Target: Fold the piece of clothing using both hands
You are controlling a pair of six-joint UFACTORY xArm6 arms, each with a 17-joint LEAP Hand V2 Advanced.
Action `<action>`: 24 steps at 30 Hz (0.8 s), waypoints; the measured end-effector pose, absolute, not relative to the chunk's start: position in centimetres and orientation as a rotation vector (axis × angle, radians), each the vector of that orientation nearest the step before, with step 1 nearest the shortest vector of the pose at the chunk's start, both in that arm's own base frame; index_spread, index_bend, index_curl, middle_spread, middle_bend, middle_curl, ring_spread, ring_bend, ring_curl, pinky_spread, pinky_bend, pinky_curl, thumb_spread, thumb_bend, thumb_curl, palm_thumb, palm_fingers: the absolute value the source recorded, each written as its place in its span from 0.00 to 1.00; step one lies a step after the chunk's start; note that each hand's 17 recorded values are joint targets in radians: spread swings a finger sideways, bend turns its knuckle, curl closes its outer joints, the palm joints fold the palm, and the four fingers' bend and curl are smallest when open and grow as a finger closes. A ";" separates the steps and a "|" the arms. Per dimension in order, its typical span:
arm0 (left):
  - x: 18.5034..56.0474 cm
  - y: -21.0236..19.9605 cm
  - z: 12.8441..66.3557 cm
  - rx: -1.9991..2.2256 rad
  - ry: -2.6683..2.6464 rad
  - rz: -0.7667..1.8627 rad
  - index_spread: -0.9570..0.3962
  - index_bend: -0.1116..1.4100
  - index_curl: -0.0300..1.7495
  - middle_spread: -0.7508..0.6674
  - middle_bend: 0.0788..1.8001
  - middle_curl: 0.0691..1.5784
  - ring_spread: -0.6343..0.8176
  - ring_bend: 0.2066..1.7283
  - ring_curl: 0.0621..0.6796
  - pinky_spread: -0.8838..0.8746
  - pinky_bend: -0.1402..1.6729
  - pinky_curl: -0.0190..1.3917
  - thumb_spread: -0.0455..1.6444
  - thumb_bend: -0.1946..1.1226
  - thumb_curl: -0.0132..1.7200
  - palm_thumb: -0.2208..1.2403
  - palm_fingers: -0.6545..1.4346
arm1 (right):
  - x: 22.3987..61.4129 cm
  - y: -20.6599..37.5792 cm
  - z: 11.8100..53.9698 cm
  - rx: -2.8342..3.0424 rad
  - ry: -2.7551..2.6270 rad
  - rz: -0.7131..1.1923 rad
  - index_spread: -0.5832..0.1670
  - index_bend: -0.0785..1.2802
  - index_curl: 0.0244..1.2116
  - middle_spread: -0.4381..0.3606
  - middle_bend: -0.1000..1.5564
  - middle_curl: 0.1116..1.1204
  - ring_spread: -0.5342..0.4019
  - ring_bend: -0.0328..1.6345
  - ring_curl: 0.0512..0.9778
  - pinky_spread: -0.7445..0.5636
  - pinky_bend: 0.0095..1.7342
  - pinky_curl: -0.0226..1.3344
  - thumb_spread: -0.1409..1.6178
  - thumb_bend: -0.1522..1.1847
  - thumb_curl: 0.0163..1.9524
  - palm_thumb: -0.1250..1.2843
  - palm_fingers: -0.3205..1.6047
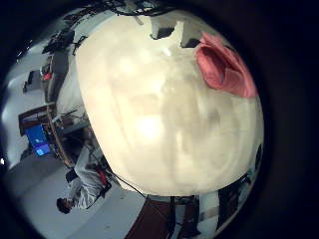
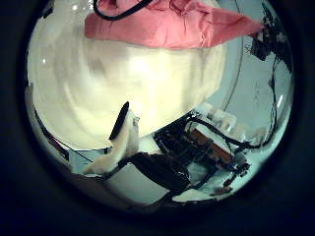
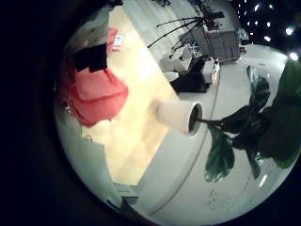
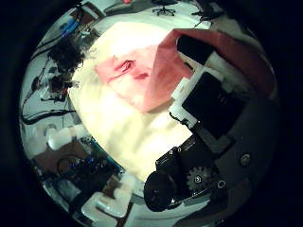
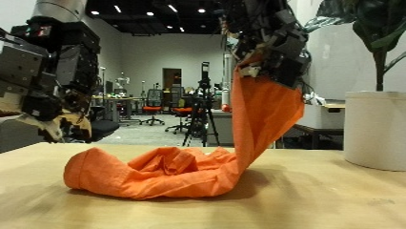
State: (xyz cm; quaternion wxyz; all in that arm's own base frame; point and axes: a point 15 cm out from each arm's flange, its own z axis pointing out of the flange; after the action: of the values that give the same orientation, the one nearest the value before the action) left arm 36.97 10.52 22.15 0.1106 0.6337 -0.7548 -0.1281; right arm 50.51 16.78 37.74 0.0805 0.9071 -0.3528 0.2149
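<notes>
**Right hand lifts one end of the cloth off the table**

Outside view: an orange cloth (image 5: 172, 172) lies bunched on the pale wooden table (image 5: 317, 205). One end rises in a taut strip to the right hand (image 5: 269, 43) at 1 o'clock, whose fingers are curled round the top of the strip. The left hand (image 5: 50, 67) hangs at 10 o'clock, clear of the cloth, holding nothing (its fingers look loose). A white pot (image 5: 375, 129) with a plant stands on the table at 3 o'clock.

Left palm views: the cloth (image 1: 224, 65) lies on the table well away from this palm; the thumb-side view has the cloth (image 2: 162, 25) at 12 o'clock.

Right palm views: the cloth (image 3: 94, 89) lies heaped on the table with the pot (image 3: 179, 118) beside it; in the thumb-side view the cloth (image 4: 142, 76) runs up against the hand's own fingers (image 4: 213, 90).
</notes>
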 end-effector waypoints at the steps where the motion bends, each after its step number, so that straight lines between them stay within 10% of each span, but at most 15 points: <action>1: 36.9 10.7 22.2 1.864 -2.216 -0.369 0.79 0.18 0.19 0.70 0.06 0.15 0.78 0.16 0.27 0.77 0.24 0.24 0.71 0.13 0.20 0.49 0.31 | 50.6 17.9 37.9 2.719 -1.019 0.669 0.49 0.90 0.63 0.38 0.82 0.73 0.35 0.83 0.67 0.34 0.71 0.55 0.66 0.11 0.40 0.89 0.75; 24: 32.9 17.5 22.4 2.010 -2.082 -0.223 0.79 0.18 0.19 0.69 0.06 0.15 0.78 0.16 0.27 0.77 0.24 0.24 0.72 0.13 0.19 0.47 0.32 | 49.6 42.1 29.5 3.004 -0.507 0.754 0.48 0.89 0.64 0.37 0.80 0.74 0.35 0.83 0.67 0.32 0.70 0.53 0.70 0.11 0.41 0.82 0.75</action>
State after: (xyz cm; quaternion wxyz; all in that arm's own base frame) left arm 32.94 17.49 22.39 0.1192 0.6874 -0.7124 -0.0764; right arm 49.58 42.10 29.48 0.0016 0.9572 -0.1617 0.2402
